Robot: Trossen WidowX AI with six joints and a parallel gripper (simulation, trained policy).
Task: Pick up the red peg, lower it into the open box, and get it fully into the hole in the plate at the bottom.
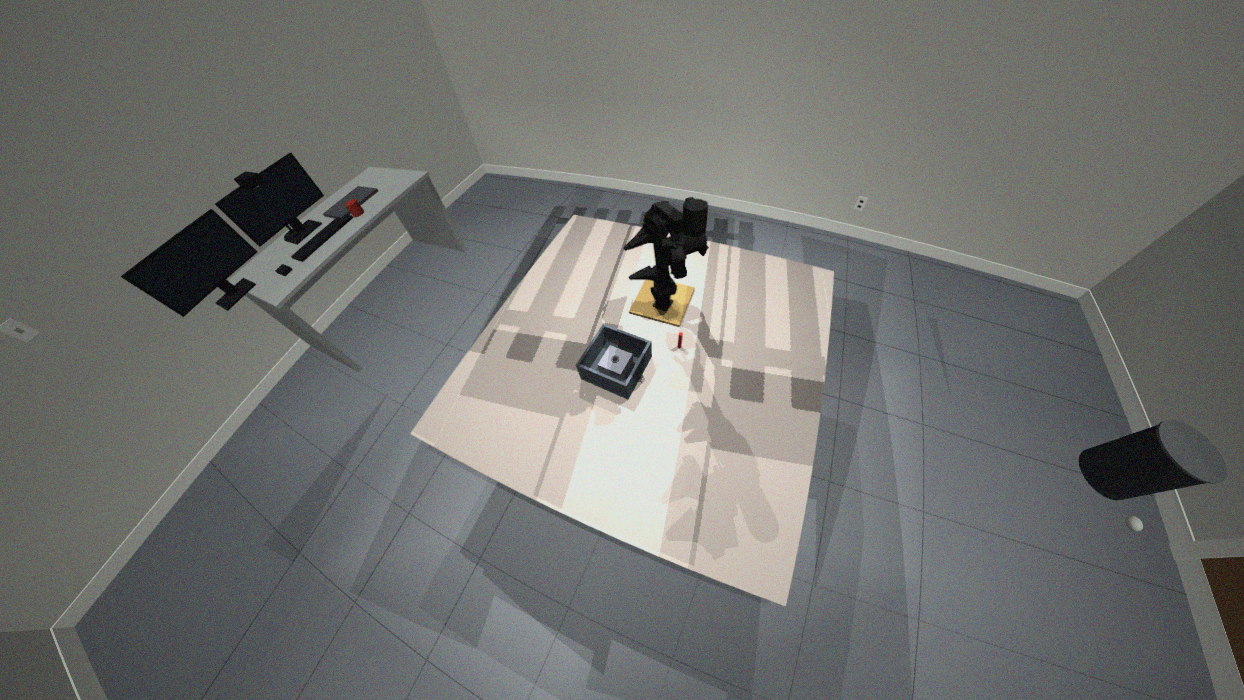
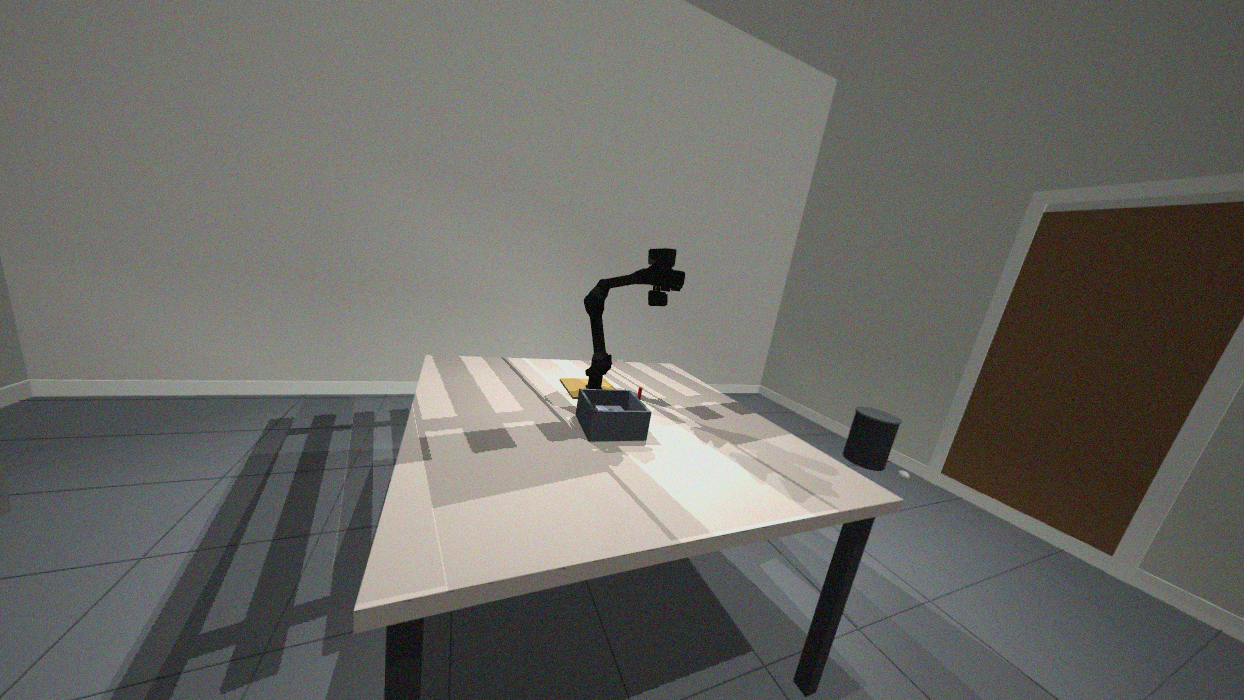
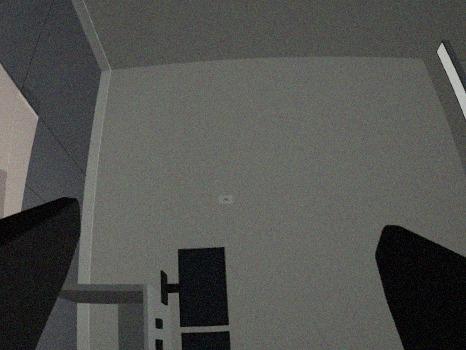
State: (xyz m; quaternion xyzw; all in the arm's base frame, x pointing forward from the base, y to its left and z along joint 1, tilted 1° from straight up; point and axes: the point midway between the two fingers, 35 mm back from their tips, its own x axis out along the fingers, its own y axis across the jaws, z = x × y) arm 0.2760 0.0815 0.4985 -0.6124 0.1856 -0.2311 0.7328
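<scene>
The red peg [image 1: 680,340] [image 2: 640,392] stands upright on the table, outside the box and near the yellow base board. The dark grey open box [image 1: 600,380] [image 2: 617,426] stands beside it, to its left in the top view. The light plate [image 1: 604,360] [image 2: 608,408] lies at the bottom of the box; its dark round hole shows in the top view with nothing in it. My gripper [image 1: 628,261] [image 3: 234,231] is wide open and empty, high above the table and away from the peg, with its fingers pointing sideways. The wrist view shows neither peg nor box.
The arm rises from the yellow board [image 1: 642,307] [image 2: 571,385] on the table [image 1: 608,487] [image 2: 521,531]. A desk [image 1: 404,184] with monitors [image 1: 189,261] [image 3: 202,287] stands apart by the wall. A dark bin [image 1: 1130,465] [image 2: 871,439] is on the floor.
</scene>
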